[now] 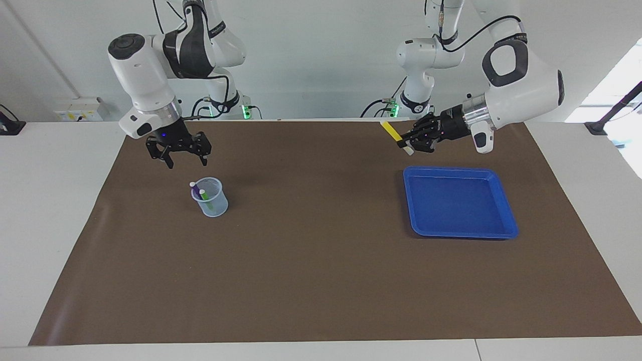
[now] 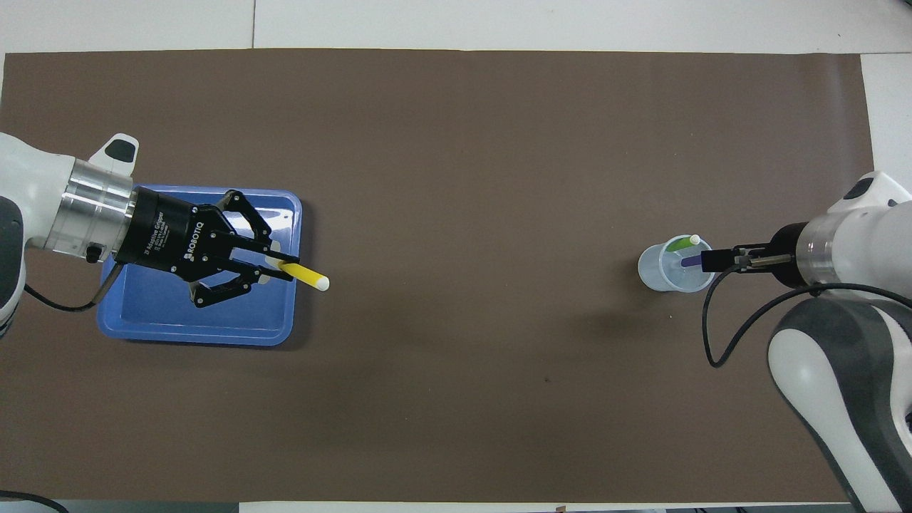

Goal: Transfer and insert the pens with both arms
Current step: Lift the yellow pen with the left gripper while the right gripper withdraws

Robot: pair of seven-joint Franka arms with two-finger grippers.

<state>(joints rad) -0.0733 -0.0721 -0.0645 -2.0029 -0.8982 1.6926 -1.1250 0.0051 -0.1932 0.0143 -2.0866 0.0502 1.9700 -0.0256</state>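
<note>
We note the blue tray [image 1: 459, 228] at right of the facing frame, the clear cup [image 1: 210, 199] at left holding the purple pen [image 1: 195, 189] and green pen [image 1: 204, 195]. Left tool [image 1: 407, 143], upper right, grips the yellow pen [image 1: 390, 131] in air. Right tool [image 1: 183, 159], upper left above the cup, jaws apart, holding nothing.

Only readable text: "ROBOTIQ" in white on the black body of the left gripper [image 2: 283, 266], overhead view, w/ a smaller line above it, approx. "2F Adaptive Gripper", partly legible.
</note>
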